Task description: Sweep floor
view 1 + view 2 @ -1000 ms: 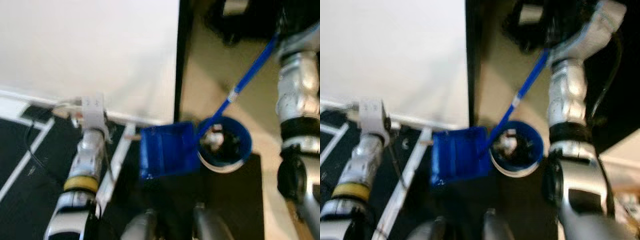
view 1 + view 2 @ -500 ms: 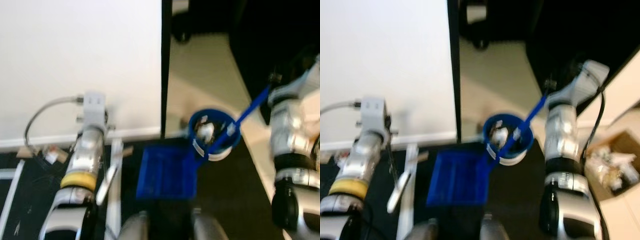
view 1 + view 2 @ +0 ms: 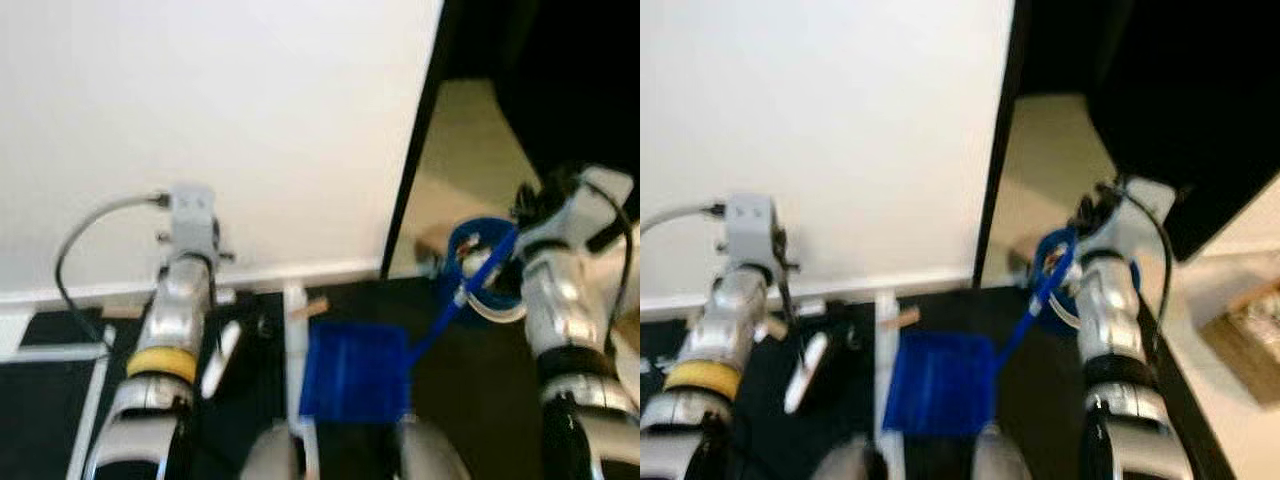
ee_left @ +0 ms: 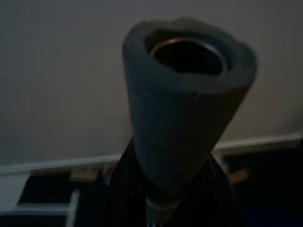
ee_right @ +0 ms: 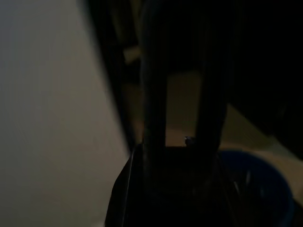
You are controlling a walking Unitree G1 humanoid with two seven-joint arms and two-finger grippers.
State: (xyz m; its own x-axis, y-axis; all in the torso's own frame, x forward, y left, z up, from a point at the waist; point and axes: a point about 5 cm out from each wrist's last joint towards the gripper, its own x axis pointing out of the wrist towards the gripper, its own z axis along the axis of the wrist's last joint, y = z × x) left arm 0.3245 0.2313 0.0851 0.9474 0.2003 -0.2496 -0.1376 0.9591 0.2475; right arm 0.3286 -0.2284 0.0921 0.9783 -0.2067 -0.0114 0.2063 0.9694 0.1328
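Moved: blue plastic dustpan [image 3: 355, 372] sits closer to robot's feet vs 0.5 s ago, and its long blue handle [image 3: 470, 287] crosses the blue round bucket [image 3: 478, 270] differently; whole view shifted too, so part of that is camera.
R claw: at handle's top end by the bucket; wrist view too dark, can't tell if fingers pinch it or not.
L claw: wrist view looks along a grey tube, prob. the broom's grey foam grip [image 4: 187, 99]; fingers hidden, can't tell.
Broom: thin dark pole [image 3: 296, 345] slants down to short white head, near left silver arm [image 3: 165, 345].
Handling (guess): dustpan light, stiff plastic, long handle levers easily; hold high on handle. Broom light, grip foam is non-slip.
Surface: black floor mat [image 3: 50, 410] w/ white lines, small wood scrap [image 3: 309, 306].
Room: white wall panel [image 3: 200, 130], beige floor [image 3: 465, 160] beyond.
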